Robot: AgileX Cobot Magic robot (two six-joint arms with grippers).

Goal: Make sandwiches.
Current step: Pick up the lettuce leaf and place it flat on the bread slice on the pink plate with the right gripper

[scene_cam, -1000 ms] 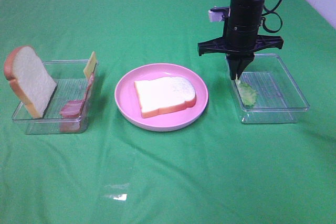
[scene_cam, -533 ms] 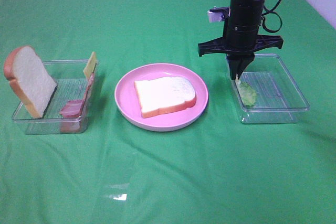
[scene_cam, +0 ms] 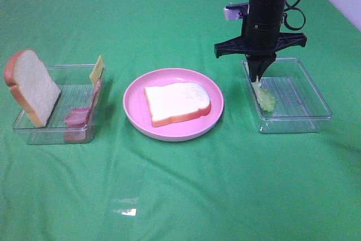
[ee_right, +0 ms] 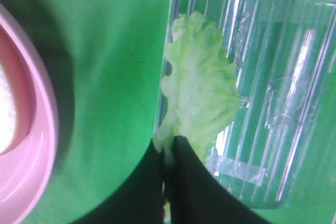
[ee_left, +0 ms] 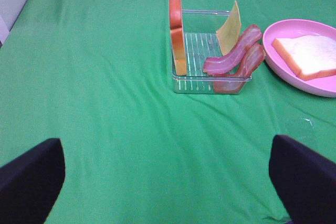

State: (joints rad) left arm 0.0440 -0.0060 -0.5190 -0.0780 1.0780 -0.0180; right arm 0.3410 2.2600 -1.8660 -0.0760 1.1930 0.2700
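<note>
My right gripper (scene_cam: 259,79) stands upright over the far-left part of the right tray (scene_cam: 309,97), shut on one edge of the ruffled pale-green lettuce (scene_cam: 266,101). In the right wrist view the closed fingertips (ee_right: 170,153) pinch the lettuce (ee_right: 202,95), which hangs against the tray wall. A white bread slice (scene_cam: 177,103) lies flat on the pink plate (scene_cam: 135,108). The left tray (scene_cam: 67,91) holds an upright bread slice (scene_cam: 31,86), yellow cheese (scene_cam: 97,70) and bacon (scene_cam: 79,115). My left gripper (ee_left: 168,182) is open and empty, well short of that tray (ee_left: 210,85).
Green cloth covers the whole table. In the left wrist view the bread (ee_left: 177,30), cheese (ee_left: 230,24) and bacon strips (ee_left: 233,53) stand in the tray, with the plate (ee_left: 273,51) beside it. The left arm does not show in the exterior view.
My right gripper has risen slightly, drawing the lettuce edge up with it. Nothing else has moved.
</note>
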